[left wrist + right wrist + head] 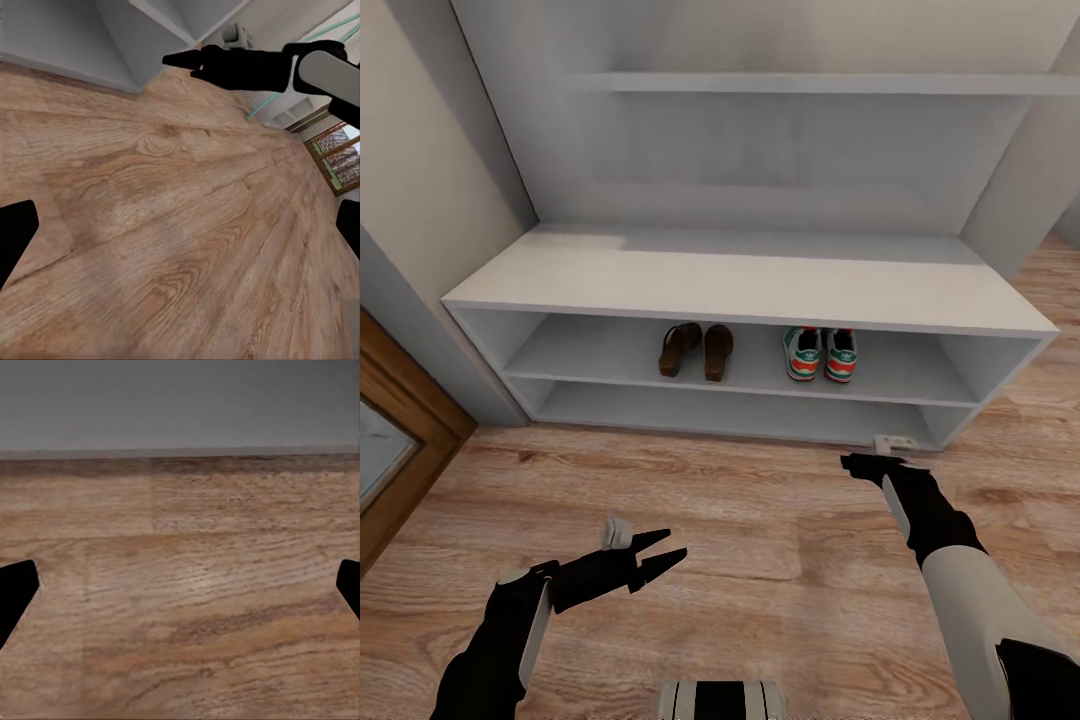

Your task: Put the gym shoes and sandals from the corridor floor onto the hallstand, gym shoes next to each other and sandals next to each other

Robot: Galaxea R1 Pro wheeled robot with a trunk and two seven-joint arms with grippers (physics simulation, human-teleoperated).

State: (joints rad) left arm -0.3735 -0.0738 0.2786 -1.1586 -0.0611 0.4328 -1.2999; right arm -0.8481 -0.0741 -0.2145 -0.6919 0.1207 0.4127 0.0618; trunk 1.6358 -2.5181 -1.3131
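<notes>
wood plank floor (165, 225); right pincer (184, 63) black, above floor near grey hallstand (161, 30).

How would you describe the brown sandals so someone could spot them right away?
Find the grey hallstand against the wall and look at its upper open shelf. The sandals sit left of centre there, dark brown and strapped, unlike the white, green-striped gym shoes to their right.

Soft, even light all round — no glare. The hallstand (760, 285) leans outward towards the head view's edges, its shelves lightly shaded, and the corridor floor (180, 585) looks smeared and blurry up close.
</notes>
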